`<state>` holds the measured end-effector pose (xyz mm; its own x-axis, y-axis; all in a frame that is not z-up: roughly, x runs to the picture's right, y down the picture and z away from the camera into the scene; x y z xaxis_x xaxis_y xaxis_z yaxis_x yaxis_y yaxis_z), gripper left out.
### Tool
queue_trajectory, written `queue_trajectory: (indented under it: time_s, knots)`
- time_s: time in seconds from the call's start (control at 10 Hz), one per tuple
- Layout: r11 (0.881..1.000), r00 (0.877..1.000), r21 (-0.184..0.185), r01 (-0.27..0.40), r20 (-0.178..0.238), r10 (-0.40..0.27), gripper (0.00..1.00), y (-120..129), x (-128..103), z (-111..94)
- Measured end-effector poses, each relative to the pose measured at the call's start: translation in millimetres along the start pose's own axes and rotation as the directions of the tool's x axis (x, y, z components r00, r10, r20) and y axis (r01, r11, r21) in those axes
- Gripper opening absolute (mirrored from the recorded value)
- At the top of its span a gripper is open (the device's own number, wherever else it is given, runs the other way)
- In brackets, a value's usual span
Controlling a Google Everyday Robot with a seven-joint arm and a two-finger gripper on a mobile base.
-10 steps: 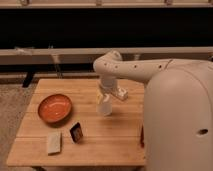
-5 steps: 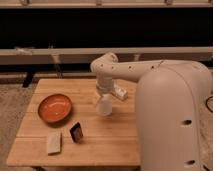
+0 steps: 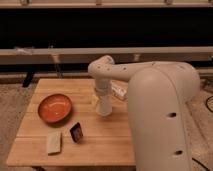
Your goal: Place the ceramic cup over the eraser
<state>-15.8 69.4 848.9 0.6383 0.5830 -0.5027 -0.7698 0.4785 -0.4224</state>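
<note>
Hand point(image 3: 103, 101) open at ceramic cup point(image 3: 104, 109), rt of orange bowl point(image 3: 55, 108), apart from eraser point(image 3: 76, 132).

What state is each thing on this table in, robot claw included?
gripper: at the ceramic cup's top.
ceramic cup: upright under the gripper, not over the eraser.
eraser: uncovered, apart from the cup.
orange bowl: upright, empty.
beige slab: lying flat.
white box: partly hidden behind the arm.
</note>
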Motion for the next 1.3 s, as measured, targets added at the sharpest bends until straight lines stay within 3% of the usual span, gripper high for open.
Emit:
queue_trajectory:
  time_s: [0.3, 0.7, 0.9, 1.3]
  knots:
    - [1.000, 1.000, -0.003, 0.004, -0.004, -0.004, 0.45, 6, 1, -4]
    - [1.000, 1.000, 0.002, 0.014, -0.010, -0.014, 0.24, 11, 7, -14]
    - [0.999, 0.999, 0.008, 0.038, -0.012, -0.038, 0.04, 23, 14, -39]
    - [0.995, 0.995, 0.015, 0.099, -0.022, -0.099, 0.00, 59, 35, -87]
